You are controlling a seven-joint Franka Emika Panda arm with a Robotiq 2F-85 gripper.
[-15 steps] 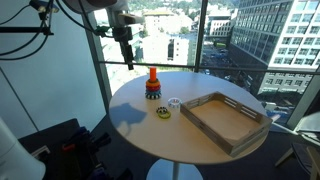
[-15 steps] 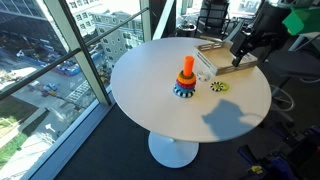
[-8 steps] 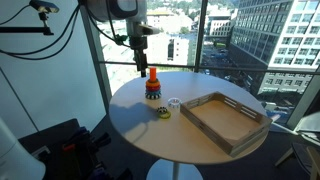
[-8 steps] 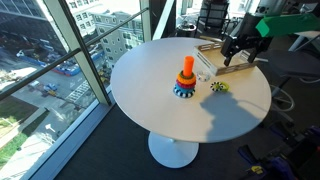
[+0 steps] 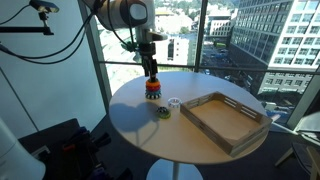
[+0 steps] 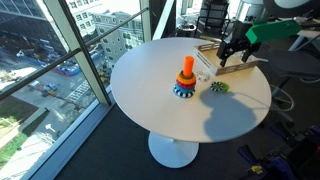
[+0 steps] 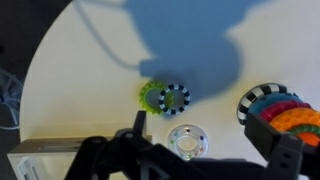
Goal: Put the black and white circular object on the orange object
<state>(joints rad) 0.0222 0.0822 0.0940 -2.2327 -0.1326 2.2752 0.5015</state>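
Your claw (image 7: 211, 132) is spread wide and holds nothing. In the wrist view one finger (image 7: 139, 122) stands well apart from its partner, and between them you can see bare counter (image 7: 80, 70) and the small clear ring (image 7: 186, 140). The claw touches nothing. In an exterior view it (image 6: 226, 56) hangs in the air, clear of the orange object (image 6: 187, 66) and on that object's tray side.

The black and white circular object (image 7: 176, 98) lies flat on the counter near the orange object, apart from its base of stacked coloured rings (image 7: 262, 100). It overlaps the edge of the yellow-green ring (image 7: 151, 95), on the side that faces the orange object. Both exterior views show the pair as one small dark-and-yellow patch (image 5: 163, 112) just out from the base.

The clear ring lies just beside the black and white circular object, not touching it, and about as near to the orange object. The wooden tray (image 5: 228, 122) sits farther from the orange object, beyond the loose rings. The orange object stands upright, with no ring on its peg above the base.
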